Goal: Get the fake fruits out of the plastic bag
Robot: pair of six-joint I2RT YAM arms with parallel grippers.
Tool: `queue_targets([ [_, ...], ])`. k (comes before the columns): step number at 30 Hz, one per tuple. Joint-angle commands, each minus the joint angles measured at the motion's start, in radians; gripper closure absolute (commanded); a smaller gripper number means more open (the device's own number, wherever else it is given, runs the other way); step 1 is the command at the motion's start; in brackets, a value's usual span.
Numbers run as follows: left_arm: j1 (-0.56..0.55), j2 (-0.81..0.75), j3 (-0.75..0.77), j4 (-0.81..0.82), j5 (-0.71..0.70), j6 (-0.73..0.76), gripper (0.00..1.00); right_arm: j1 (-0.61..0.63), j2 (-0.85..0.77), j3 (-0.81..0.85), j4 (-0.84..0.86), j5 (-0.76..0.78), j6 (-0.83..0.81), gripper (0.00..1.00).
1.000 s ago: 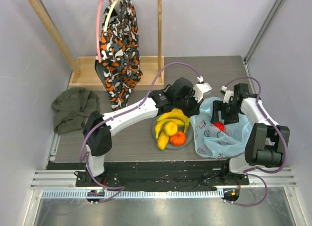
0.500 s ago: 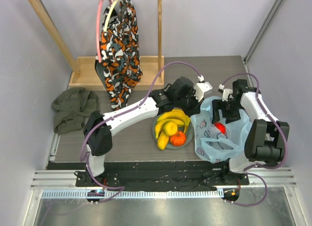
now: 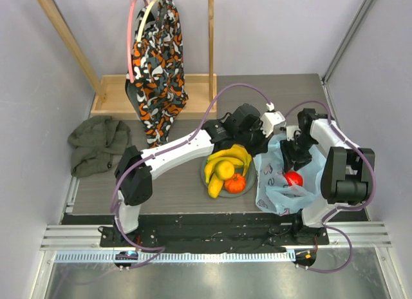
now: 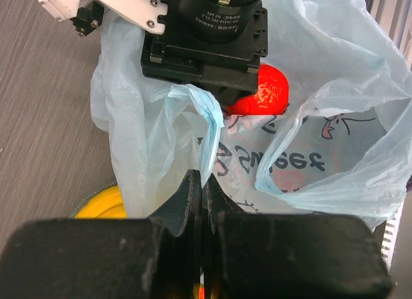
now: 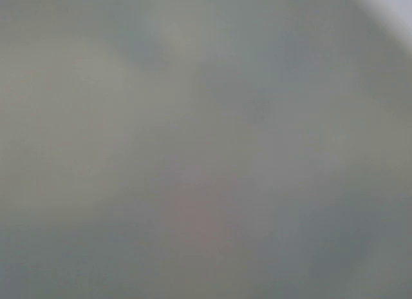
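Note:
The light-blue plastic bag [image 3: 283, 183] lies at the right of the table, also in the left wrist view [image 4: 322, 131]. My left gripper [image 3: 264, 143] is shut on the bag's left rim [image 4: 209, 128], with the film pinched between its fingertips [image 4: 193, 189]. The red apple [image 3: 293, 178] sits inside the bag [image 4: 265, 93]. My right gripper [image 3: 293, 158] reaches down into the bag above the apple; its fingers are hidden and its wrist view is a grey blur. The banana bunch [image 3: 233, 156], yellow-green round fruit [image 3: 224, 169], ribbed orange fruit [image 3: 235, 183] and long yellow fruit [image 3: 215, 185] lie on a plate [image 3: 250, 183].
An orange-black-white patterned cloth [image 3: 159, 67] hangs from a wooden rack [image 3: 112, 96] at the back left. A green cloth [image 3: 96, 143] lies crumpled at the left. The plate stands right against the bag's left side.
My right gripper has moved slightly toward the near edge inside the bag. The apple has shifted toward the near edge. My left gripper has kept hold of the bag's rim.

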Motion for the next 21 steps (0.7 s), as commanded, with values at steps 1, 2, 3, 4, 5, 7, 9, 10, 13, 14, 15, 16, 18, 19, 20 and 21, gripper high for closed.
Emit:
queue_targets([
  [1, -0.005, 0.007, 0.059, 0.026, -0.004, 0.016, 1.0, -0.001, -0.035, 0.106, -0.064, 0.015, -0.071, 0.53],
  [2, -0.004, 0.007, 0.065, 0.026, -0.004, 0.024, 1.0, -0.004, -0.044, 0.133, -0.076, 0.012, -0.083, 0.55],
  [3, -0.004, 0.015, 0.075, 0.025, -0.004, 0.027, 1.0, -0.017, -0.049, 0.159, -0.088, 0.01, -0.095, 0.56],
  [4, -0.004, 0.017, 0.082, 0.026, -0.007, 0.029, 1.0, -0.024, -0.049, 0.214, -0.116, 0.007, -0.112, 0.56],
  [5, -0.004, 0.02, 0.086, 0.026, -0.001, 0.032, 1.0, -0.033, -0.047, 0.242, -0.127, 0.013, -0.128, 0.56],
  [7, -0.004, 0.03, 0.106, 0.031, 0.004, 0.035, 1.0, -0.066, -0.041, 0.321, -0.148, -0.004, -0.146, 0.56],
  [9, -0.004, 0.041, 0.124, 0.029, 0.004, 0.036, 1.0, -0.083, -0.043, 0.355, -0.153, -0.008, -0.155, 0.49],
  [10, -0.004, 0.05, 0.141, 0.031, 0.002, 0.036, 1.0, -0.085, -0.043, 0.372, -0.16, -0.002, -0.155, 0.47],
  [13, -0.004, 0.056, 0.155, 0.034, 0.007, 0.035, 1.0, -0.077, -0.062, 0.356, -0.237, -0.122, -0.2, 0.51],
  [14, -0.004, 0.055, 0.155, 0.034, 0.007, 0.033, 1.0, -0.073, -0.07, 0.34, -0.249, -0.184, -0.203, 0.52],
  [15, -0.005, 0.053, 0.155, 0.034, 0.007, 0.035, 1.0, -0.067, -0.073, 0.322, -0.271, -0.208, -0.227, 0.53],
  [16, -0.004, 0.053, 0.152, 0.034, 0.005, 0.035, 1.0, -0.056, -0.079, 0.285, -0.301, -0.223, -0.237, 0.54],
  [18, -0.004, 0.044, 0.14, 0.033, 0.007, 0.036, 1.0, -0.039, -0.084, 0.251, -0.323, -0.286, -0.282, 0.54],
  [19, -0.005, 0.04, 0.135, 0.033, 0.007, 0.036, 1.0, -0.037, -0.09, 0.225, -0.334, -0.295, -0.33, 0.53],
  [20, -0.004, 0.037, 0.126, 0.031, 0.008, 0.036, 1.0, -0.037, -0.095, 0.21, -0.325, -0.291, -0.339, 0.52],
  [21, -0.005, 0.032, 0.122, 0.031, 0.008, 0.036, 1.0, -0.037, -0.098, 0.197, -0.314, -0.268, -0.344, 0.5],
])
